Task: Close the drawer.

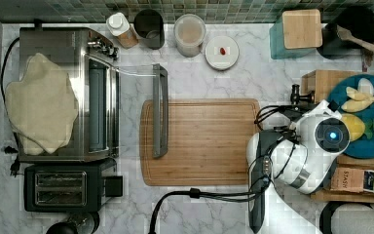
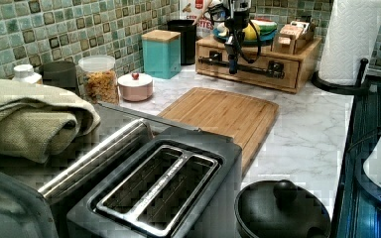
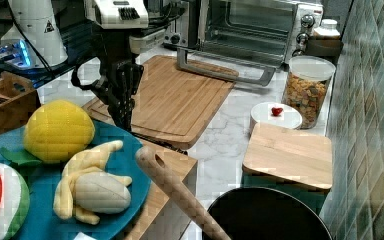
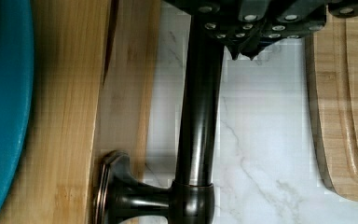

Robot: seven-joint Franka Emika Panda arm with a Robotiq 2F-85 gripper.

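- Gripper (image 4: 249, 44) sits right at the dark bar handle (image 4: 198, 116) of the drawer (image 2: 248, 69). In the wrist view the finger ends overlap the bar's upper stretch, but the frames do not settle whether the fingers are clamped on it or merely pressed against it; the gripper reads closed.
- Judgement: the low, downward-pointing stance at the handle suits a push along the drawer's travel, the bar giving a firm contact line.
- Drawer front lies just behind the handle, on the gripper's far side from the cutting board (image 1: 204, 141). In the left view it looks nearly flush with the wooden organizer stand (image 2: 305, 57); the wrist view shows a thin dark seam, so I judge it almost shut, with little travel left.
- Blue plate (image 3: 125, 165) with toy fruit rests on the stand's top, just above the gripper's working height; it is clear of the push path.
- Cutting board lies flat on the desk (image 1: 224, 83), on the gripper's open side, apart from the handle.
- Toaster oven (image 1: 68, 92), door down, stands just beyond the board.
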